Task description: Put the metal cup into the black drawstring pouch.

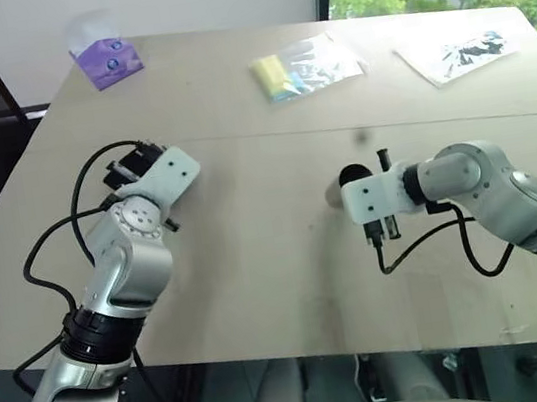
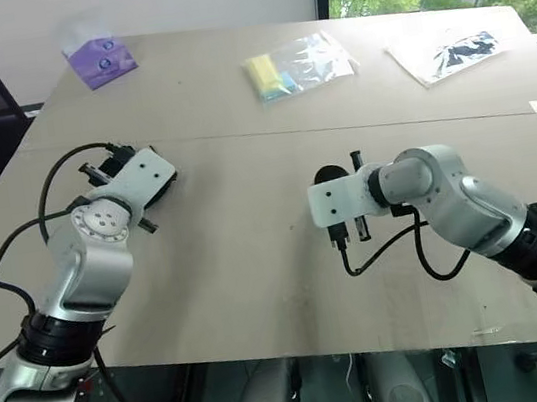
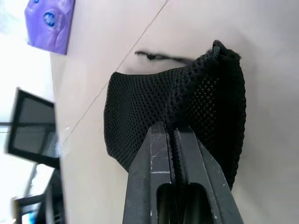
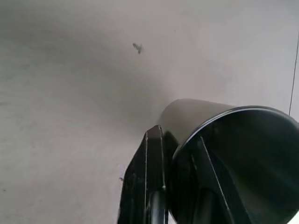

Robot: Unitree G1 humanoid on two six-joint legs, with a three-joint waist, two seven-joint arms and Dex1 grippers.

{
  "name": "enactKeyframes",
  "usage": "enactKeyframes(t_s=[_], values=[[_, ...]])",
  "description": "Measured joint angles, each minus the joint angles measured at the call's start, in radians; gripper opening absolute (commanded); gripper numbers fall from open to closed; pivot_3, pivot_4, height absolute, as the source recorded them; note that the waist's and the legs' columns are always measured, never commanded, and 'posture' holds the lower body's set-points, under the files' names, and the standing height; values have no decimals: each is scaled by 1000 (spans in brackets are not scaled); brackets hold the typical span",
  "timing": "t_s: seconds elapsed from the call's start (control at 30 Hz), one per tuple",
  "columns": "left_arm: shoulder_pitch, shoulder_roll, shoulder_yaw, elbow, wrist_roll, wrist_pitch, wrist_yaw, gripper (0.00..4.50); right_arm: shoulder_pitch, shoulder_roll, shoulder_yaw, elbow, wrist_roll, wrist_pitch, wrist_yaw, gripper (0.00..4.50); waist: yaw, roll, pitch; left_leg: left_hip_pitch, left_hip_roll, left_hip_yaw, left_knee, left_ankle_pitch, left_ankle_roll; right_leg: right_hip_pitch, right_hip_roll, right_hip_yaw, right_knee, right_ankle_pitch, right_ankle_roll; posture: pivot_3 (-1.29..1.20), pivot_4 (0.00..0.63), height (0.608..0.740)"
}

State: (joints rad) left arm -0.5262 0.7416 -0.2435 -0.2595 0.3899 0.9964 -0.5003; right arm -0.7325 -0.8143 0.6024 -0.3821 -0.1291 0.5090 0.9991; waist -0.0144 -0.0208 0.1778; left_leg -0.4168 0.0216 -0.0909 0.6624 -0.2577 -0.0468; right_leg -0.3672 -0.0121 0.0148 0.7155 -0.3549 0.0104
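On the left side of the pale wooden table (image 1: 258,263), the left gripper (image 3: 174,135) has its two black fingers pressed together on the rim fabric of the black drawstring pouch (image 3: 140,116), pinching a fold of the mesh cloth. From the wrist camera the pouch hangs bunched ahead of the fingers, with a thin cord (image 3: 159,57) trailing out onto the tabletop beyond it. From the head camera the pouch is mostly hidden behind the white wrist plate, so just how far it sits off the surface is hard to call.

Over toward the middle of the table, the right gripper (image 4: 180,154) is clamped on the wall of the metal cup (image 4: 243,154): one finger runs along the outside, the other reaches down inside the dark bore, jaws narrow with only the rim between them. The cup's mouth faces back at the wrist camera, its body pointing out over the bare tabletop. From the head camera the cup (image 1: 336,194) peeks out as a small rounded shape just left of the right wrist.

Cup and pouch are well apart, with open table between them.

At the far edge lie a purple packet (image 1: 107,60), a clear bag with something yellow in it (image 1: 304,66), and a black-and-white sheet in plastic (image 1: 456,56).
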Motion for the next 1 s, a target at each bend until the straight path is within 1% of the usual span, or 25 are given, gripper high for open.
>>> enactKeyframes(t_s=[0.13, 0.2, 0.23, 0.27, 0.3, 0.4, 0.43, 0.5, 0.57, 0.67, 0.7, 0.73, 0.8, 0.87, 1.0], values=[[-58, -75, -3, -34, -83, 60, -78, 0, 114, 56, -217, -88, 157, 131, -6, 51, 4, 0, 0, -1, 0, -1, 3, 0, 0, 2, 0, -2, 0, 0, 0, 0, 150, 740], [-96, -92, -2, -34, -115, 94, -102, 0, 169, 93, -321, -142, 239, 194, -22, 51, 2, 0, 0, -1, 0, -2, 3, 0, 0, 3, 0, -3, 0, 0, 0, 0, 150, 740], [-130, -107, 0, -33, -141, 124, -118, 0, 208, 119, -396, -182, 296, 253, -40, 51, 1, 0, 0, -1, 0, -2, 3, 0, 0, 3, 0, -3, 1, 0, 0, 0, 150, 740], [-153, -114, 1, -32, -163, 141, -133, 0, 232, 136, -443, -213, 332, 302, -59, 51, -1, 0, 0, 0, 0, -1, 3, 0, 0, 3, 1, -2, 2, 0, 0, 0, 150, 740], [-161, -115, 1, -32, -173, 148, -137, 0, 237, 139, -457, -224, 343, 321, -68, 51, -4, 0, 0, 1, -1, 0, 3, 0, 0, 3, 1, -1, 2, 0, 0, 0, 150, 740], [-240, -168, 1, 16, -258, 228, -178, 0, 339, 168, -577, -324, 417, 430, -138, 51, 1, 0, 0, 1, -2, -1, 4, 0, 0, 3, 2, -2, 5, 0, 0, 0, 150, 740], [-246, -173, 1, 23, -269, 238, -182, 0, 350, 172, -583, -335, 427, 441, -146, 51, 0, 0, 0, 1, -2, 0, 5, 0, 0, 3, 4, -1, 5, 0, 0, 0, 150, 740], [-296, -221, 0, 99, -328, 281, -200, 0, 423, 179, -633, -392, 462, 465, -182, 51, 0, 0, 0, 2, -2, 0, 6, 0, 1, 3, 5, -1, 7, 0, 0, 0, 150, 740], [-319, -241, 0, 148, -359, 307, -207, 0, 459, 196, -653, -413, 488, 468, -200, 51, -3, 0, 0, 2, -3, 1, 7, 0, 1, 3, 5, 0, 9, 0, 0, 0, 150, 740], [-368, -307, 13, 240, -422, 337, -217, 0, 493, 217, -686, -456, 521, 477, -245, 51, -4, 0, 0, 3, -3, 1, 8, 0, 1, 2, 6, 1, 12, 0, 0, 0, 150, 740], [-398, -342, 31, 289, -460, 344, -227, 0, 502, 226, -692, -481, 530, 484, -272, 51, -3, 0, 0, 3, -2, 1, 8, 0, 1, 2, 7, 1, 12, 0, 0, 0, 150, 740], [-417, -356, 42, 318, -493, 346, -239, 0, 511, 230, -692, -499, 539, 489, -289, 51, -4, 0, 0, 3, -2, 1, 8, 0, 1, 2, 8, 1, 12, 0, 0, 0, 150, 740], [-442, -370, 61, 360, -526, 356, -247, 0, 518, 233, -691, -511, 549, 494, -310, 51, -9, 0, 0, 4, -2, 1, 8, 0, 1, 2, 8, 2, 13, 0, 0, 0, 150, 740], [-488, -399, 115, 443, -572, 386, -247, 0, 522, 240, -691, -517, 561, 494, -345, 51, -12, 0, 0, 3, -2, 1, 8, 0, 0, 2, 8, 2, 13, 0, 0, 0, 150, 740], [-533, -416, 183, 530, -622, 412, -237, 0, 523, 257, -683, -522, 574, 494, -391, 51, -20, 0, 0, 3, -2, 1, 8, 0, 0, 2, 8, 2, 13, 0, 0, 0, 150, 740]])
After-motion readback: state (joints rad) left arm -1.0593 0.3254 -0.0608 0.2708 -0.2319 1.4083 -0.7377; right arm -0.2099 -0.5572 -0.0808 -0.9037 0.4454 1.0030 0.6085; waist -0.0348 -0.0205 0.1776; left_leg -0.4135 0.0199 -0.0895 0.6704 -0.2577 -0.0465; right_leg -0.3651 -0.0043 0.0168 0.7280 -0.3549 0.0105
